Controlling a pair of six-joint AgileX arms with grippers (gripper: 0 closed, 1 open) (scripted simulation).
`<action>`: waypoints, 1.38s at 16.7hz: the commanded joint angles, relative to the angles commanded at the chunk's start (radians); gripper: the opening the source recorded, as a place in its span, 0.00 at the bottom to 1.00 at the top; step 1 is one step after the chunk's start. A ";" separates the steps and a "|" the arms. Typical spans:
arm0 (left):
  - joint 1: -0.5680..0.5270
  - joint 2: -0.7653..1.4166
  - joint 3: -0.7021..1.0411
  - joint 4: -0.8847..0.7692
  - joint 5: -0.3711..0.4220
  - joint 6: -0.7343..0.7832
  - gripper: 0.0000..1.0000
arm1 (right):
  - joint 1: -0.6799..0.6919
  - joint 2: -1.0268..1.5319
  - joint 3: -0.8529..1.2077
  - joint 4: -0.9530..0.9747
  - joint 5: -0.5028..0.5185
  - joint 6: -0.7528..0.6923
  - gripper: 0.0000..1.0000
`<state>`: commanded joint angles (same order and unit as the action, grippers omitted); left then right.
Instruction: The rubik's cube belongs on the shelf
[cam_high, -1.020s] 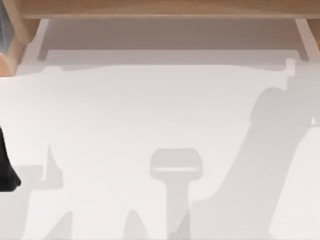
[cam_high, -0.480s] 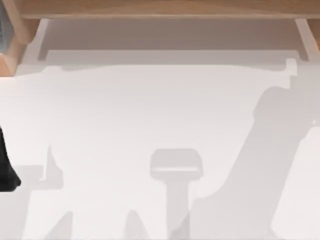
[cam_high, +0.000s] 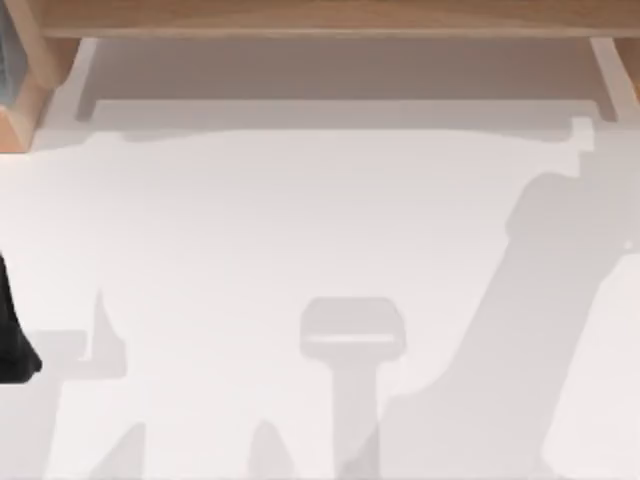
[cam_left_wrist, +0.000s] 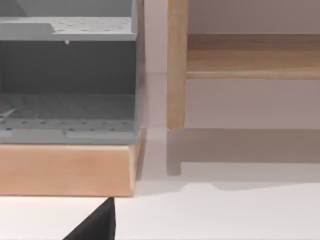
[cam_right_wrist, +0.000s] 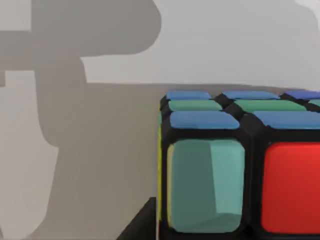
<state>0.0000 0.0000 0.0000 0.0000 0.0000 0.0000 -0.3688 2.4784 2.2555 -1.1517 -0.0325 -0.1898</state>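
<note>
Top view: the shelf runs as 1 long wooden board along the far edge, its side supports coming down at the left and right. The white table in front of it carries arm shadows and nothing else. A dark piece of the left arm sits at the left edge (parked there, I judge, to leave the middle free).

Left wrist view: 1 wooden shelf support stands upright with the board reaching away from it. Beside it is a grey perforated rack on a wooden base. A black corner of the left gripper cuts in low; whether its fingers are apart or together I cannot tell.

Right wrist view: the rubik's cube sits very close to the camera, showing blue, green, teal and red stickers in a black grid, with pale table behind it. A black edge sits at its lower corner, probably part of the right gripper.

Grip: so near the wrist camera, the cube is probably between the right fingers, yet no finger is plainly seen, so I cannot tell.

Task state: the cube is not on the shelf yet.
</note>
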 joint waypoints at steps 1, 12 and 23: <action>0.000 0.000 0.000 0.000 0.000 0.000 1.00 | 0.000 0.000 0.000 0.000 0.000 0.000 0.00; 0.000 0.000 0.000 0.000 0.000 0.000 1.00 | -0.008 -0.008 0.012 -0.034 -0.004 -0.014 0.00; 0.000 0.000 0.000 0.000 0.000 0.000 1.00 | -0.004 0.017 0.152 -0.134 0.000 0.001 0.00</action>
<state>0.0000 0.0000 0.0000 0.0000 0.0000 0.0000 -0.3723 2.4949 2.4075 -1.2859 -0.0324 -0.1890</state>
